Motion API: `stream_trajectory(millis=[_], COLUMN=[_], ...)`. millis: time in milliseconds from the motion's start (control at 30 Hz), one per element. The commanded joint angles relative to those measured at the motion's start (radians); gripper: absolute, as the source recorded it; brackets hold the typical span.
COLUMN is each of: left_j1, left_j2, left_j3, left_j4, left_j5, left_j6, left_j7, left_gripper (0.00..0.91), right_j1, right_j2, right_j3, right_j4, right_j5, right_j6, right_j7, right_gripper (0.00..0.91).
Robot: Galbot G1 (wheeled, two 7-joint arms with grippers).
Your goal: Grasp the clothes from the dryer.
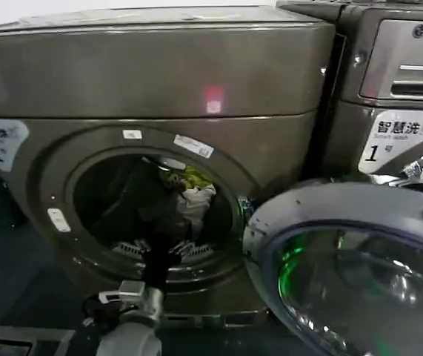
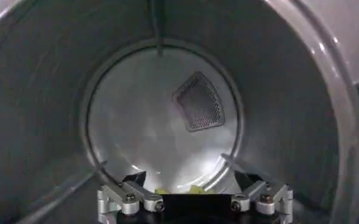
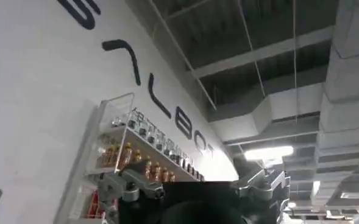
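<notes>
Swung wide beside me, the door (image 1: 359,274) leaves the dryer (image 1: 152,96) open, where my left pincer (image 2: 194,204) reaches open toward the clothes (image 1: 195,194), still to be withdrawn.

A second machine (image 1: 389,96) with an LG logo stands just beside the open one, wearing a white sticker (image 1: 400,141) marked "1". On a white wall, a clear shelf (image 3: 121,158) holds rows of bottles beneath large dark letters (image 3: 161,103). A ceiling light (image 3: 270,152) glows overhead.
</notes>
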Motion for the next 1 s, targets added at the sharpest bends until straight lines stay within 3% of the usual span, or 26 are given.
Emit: stream_trajectory(millis=[33, 267, 433, 600, 733, 867, 1000], left_j1=[0.001, -0.007, -0.108, -0.330, -0.525, -0.701, -0.929], left_j2=[0.003, 0.002, -0.002, -0.007, -0.003, 0.012, 0.009], left_j3=[-0.001, -0.006, -0.028, -0.045, -0.035, -0.038, -0.034], left_j4=[-0.002, 0.011, 0.097, 0.320, 0.517, 0.754, 1.060], left_j5=[-0.001, -0.004, -0.018, -0.053, -0.048, -0.035, 0.047], left_j6=[0.002, 0.000, -0.004, -0.004, -0.033, -0.058, -0.019], left_j7=[0.000, 0.001, 0.001, -0.002, -0.018, -0.017, 0.051], left_gripper=[0.907, 0.907, 0.907, 0.907, 0.907, 0.907, 0.907], right_j1=[-0.001, -0.002, -0.008, -0.014, -0.015, -0.014, 0.009], right_j2=[0.001, 0.007, 0.008, 0.006, 0.002, 0.001, 0.012], right_j3=[0.001, 0.001, 0.011, 0.026, 0.037, 0.042, 0.019], right_j4=[0.001, 0.016, 0.017, 0.023, 0.024, 0.022, 0.040], right_j5=[0.001, 0.006, -0.022, -0.075, -0.094, -0.096, -0.092], right_j6=[0.000, -0.006, -0.035, -0.070, -0.099, -0.096, -0.095], right_j7=[-0.001, -0.005, -0.027, -0.044, -0.027, -0.025, -0.022], right_gripper=[0.907, 0.907, 0.907, 0.907, 0.907, 0.907, 0.907])
